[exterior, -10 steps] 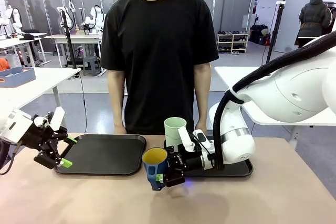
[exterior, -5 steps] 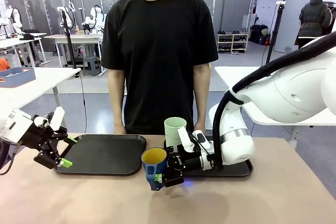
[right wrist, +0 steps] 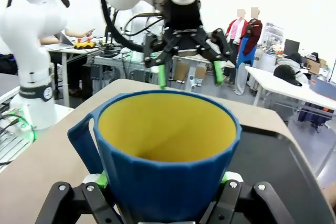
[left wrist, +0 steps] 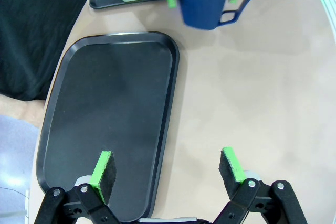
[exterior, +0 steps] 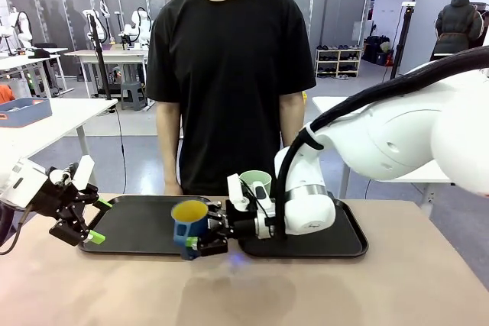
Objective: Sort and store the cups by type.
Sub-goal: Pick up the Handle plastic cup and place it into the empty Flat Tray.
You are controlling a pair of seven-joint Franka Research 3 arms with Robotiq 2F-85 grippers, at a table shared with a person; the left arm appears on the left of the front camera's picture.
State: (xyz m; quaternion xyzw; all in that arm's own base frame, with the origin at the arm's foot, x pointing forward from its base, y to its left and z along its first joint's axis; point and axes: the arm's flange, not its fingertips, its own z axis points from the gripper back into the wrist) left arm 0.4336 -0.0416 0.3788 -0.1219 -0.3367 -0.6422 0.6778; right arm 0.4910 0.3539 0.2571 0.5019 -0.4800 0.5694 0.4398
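The dark blue mug (exterior: 189, 223) with its yellow inside sits low and left of centre in the front view, held clear of the desk (exterior: 344, 288) and just at the near right corner of the left black tray (exterior: 145, 223); the right gripper (exterior: 205, 236) has its jaws pinching the mug's wall from both sides, green pads showing at each flank in the right wrist view, the handle sticking out to the left there. Behind it, at mid frame, the pale mint-green tumbler (exterior: 256, 183) stands upright on the right black tray (exterior: 336, 242), partly screened by the right arm's wrist. Far left in the front view the left gripper (exterior: 98, 221) hovers over the left tray's near end with its jaws spread wide and nothing between them. My guess is the mug is bound for the left tray, and the risks are these: a grip on the smooth wall alone could let the mug slip or tilt on release, its base could catch the tray's raised rim, and the two arms are near enough to clash. The mug's underside is hidden, so its height above the desk is hard to judge, and the tumbler's base is covered.
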